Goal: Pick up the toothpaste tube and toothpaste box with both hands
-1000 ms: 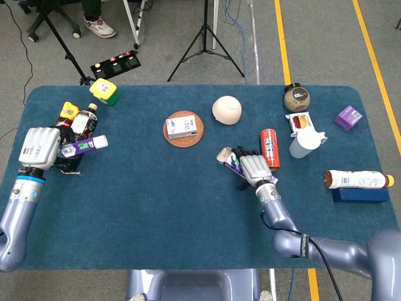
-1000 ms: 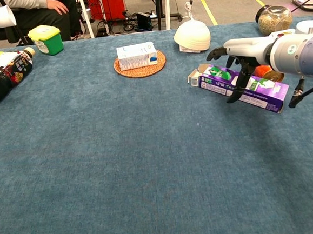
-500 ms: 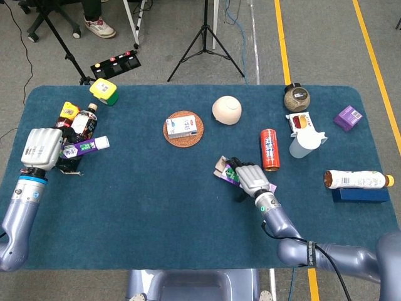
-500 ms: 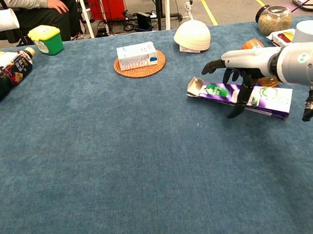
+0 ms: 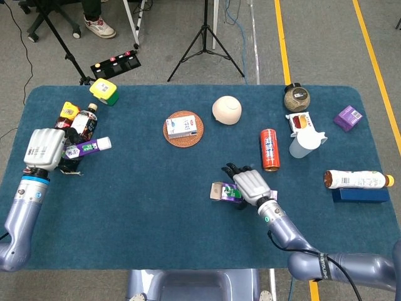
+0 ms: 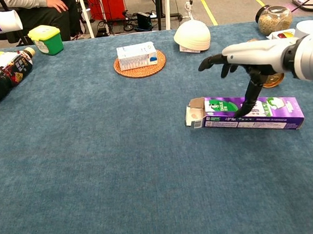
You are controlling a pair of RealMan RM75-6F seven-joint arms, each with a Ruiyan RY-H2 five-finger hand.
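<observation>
The toothpaste tube (image 5: 87, 148) was gripped by the left hand (image 5: 44, 149), raised at the table's far left. The toothpaste box (image 6: 245, 112) lay flat right of centre, touched from above by the spread fingers of the right hand (image 6: 249, 61), not grasped.

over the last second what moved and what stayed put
The right hand dragged the toothpaste box toward the robot and swung it crosswise; one finger touches its top, no grip yet. The left hand holds the toothpaste tube raised as before.
</observation>
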